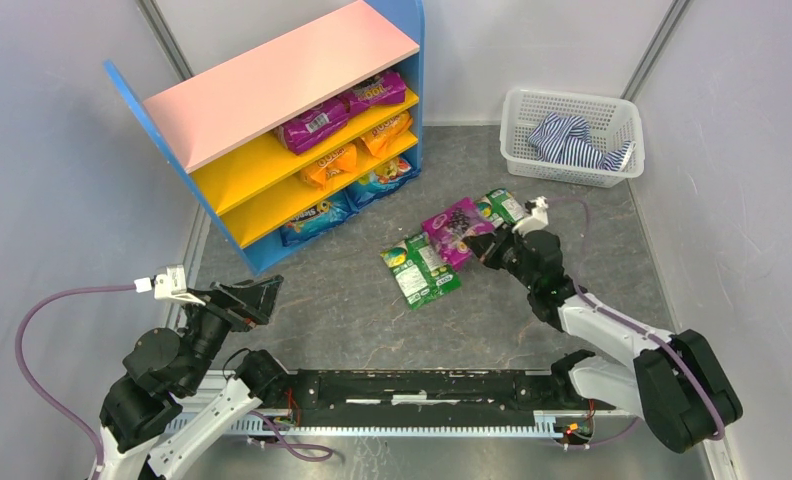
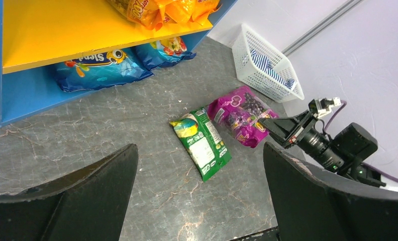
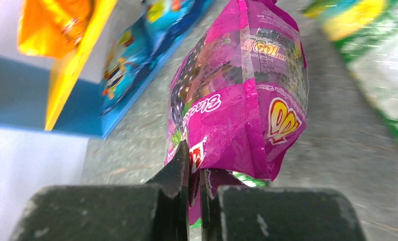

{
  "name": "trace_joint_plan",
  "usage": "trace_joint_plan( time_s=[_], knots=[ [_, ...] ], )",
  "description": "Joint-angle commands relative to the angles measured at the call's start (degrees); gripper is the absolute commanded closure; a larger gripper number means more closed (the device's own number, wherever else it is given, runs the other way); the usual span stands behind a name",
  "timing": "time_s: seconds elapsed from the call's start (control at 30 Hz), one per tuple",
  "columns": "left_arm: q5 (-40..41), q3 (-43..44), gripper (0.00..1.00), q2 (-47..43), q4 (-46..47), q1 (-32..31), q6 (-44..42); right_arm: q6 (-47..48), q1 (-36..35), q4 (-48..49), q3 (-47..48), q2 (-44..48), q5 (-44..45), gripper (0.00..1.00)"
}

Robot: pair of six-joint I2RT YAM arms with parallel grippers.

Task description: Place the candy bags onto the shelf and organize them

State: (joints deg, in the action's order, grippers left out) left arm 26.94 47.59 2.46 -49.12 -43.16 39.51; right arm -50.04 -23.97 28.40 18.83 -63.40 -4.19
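My right gripper is shut on the edge of a purple candy bag, which is held up off the floor between its fingers. A green candy bag lies flat beside it, and another green bag lies just behind my right gripper. The shelf holds purple bags on the top level, orange bags in the middle and blue bags at the bottom. My left gripper hangs open over bare floor near the shelf's front corner.
A white mesh basket with a striped blue-white cloth stands at the back right. White walls close in the grey floor on three sides. The shelf's left halves are bare yellow board.
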Motion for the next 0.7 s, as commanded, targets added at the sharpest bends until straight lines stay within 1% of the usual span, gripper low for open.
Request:
trace_joint_plan(
  time_s=[0.0,0.07,0.17,0.33,0.43,0.5,0.67],
  knots=[
    [1.4,0.1,0.0,0.0,1.8,-0.1,-0.2,1.5,-6.7,3.7,11.0,-0.3,-6.8,1.0],
    [1.4,0.1,0.0,0.0,1.8,-0.1,-0.2,1.9,-10.9,2.7,14.3,-1.6,-6.4,1.0],
    [1.8,0.2,0.0,-0.3,1.6,-0.1,-0.1,0.0,-16.7,4.6,18.3,-4.2,-6.9,1.0],
    [2.5,0.5,0.0,-1.9,0.9,-0.1,0.1,-6.6,-25.8,13.2,24.0,-10.8,-8.0,1.0],
    [3.5,0.9,0.01,-1.9,0.2,0.0,0.7,-6.8,-30.4,14.7,30.9,-15.3,-7.4,0.99],
    [3.6,0.9,0.01,-1.9,0.1,0.0,0.7,-6.0,-32.7,15.2,35.6,-18.1,-6.1,0.99],
    [3.9,1.3,0.01,-1.9,-0.6,0.1,1.0,-5.4,-35.9,17.9,46.5,-24.7,-3.1,0.99]
  ],
)
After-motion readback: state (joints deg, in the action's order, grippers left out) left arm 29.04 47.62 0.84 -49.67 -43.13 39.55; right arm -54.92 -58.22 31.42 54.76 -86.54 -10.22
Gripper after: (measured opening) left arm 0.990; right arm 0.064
